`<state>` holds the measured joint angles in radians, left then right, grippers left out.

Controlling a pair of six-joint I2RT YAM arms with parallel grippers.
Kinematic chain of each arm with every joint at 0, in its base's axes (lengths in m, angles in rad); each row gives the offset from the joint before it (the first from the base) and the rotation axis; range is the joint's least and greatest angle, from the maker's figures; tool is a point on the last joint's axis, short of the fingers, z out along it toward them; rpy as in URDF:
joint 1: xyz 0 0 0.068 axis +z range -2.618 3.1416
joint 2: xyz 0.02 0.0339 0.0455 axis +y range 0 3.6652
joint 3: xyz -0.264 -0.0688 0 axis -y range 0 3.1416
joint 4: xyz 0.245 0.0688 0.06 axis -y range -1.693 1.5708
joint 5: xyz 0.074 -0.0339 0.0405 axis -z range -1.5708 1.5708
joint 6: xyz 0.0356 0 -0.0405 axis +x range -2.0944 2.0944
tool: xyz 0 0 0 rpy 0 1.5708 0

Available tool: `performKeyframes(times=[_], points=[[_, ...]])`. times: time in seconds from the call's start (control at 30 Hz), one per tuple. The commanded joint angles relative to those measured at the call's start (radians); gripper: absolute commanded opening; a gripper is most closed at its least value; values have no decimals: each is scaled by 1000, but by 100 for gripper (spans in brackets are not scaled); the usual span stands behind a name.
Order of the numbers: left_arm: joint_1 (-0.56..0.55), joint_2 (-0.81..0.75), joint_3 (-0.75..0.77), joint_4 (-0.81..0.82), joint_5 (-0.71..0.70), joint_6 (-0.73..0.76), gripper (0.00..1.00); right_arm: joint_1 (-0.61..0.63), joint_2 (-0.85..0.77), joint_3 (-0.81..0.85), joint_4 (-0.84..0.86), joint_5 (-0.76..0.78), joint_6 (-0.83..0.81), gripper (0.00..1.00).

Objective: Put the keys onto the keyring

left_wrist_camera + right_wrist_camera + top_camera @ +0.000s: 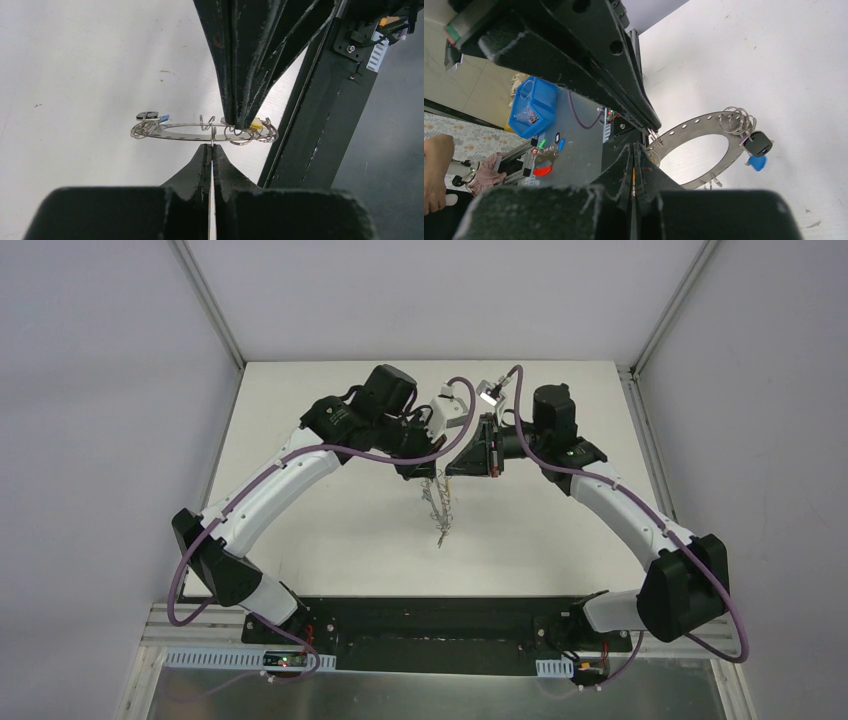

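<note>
1. Grey metal keyring (pixel 185 132) hangs above the table (pixel 75 75), gripped by both arms. Keep it level and move one arm at a time, I judge, or the two grips will twist it.
2. Clenched on a wire loop (pixel 213 136) at its rim is the left gripper (pixel 211 148). The right gripper (pixel 633 150) is clenched on the rim beside the yellow key (pixel 256 124).
3. Flat and holed like a washer, it carries the blue key (pixel 756 162) and black key (pixel 758 143) together.

place: robot lab | signs: white booth walls (pixel 100 390), aluminium posts (pixel 205 300), blue parts bin (pixel 536 102)

Both arms are arching inward, the left gripper (pixel 212 148) and right gripper (pixel 241 123) clamping shut, tips nearly meeting.
</note>
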<state>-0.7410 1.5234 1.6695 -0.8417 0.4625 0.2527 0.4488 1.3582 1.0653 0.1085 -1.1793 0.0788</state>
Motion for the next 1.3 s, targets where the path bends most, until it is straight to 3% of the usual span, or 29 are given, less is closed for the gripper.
performKeyframes(times=[0.0,1.27], points=[[-14,-8,46,36,12,-23,0,6,3,7,38,20,10,0],[-17,-14,33,19,21,-6,0,21,33,81,6,50,22,0]])
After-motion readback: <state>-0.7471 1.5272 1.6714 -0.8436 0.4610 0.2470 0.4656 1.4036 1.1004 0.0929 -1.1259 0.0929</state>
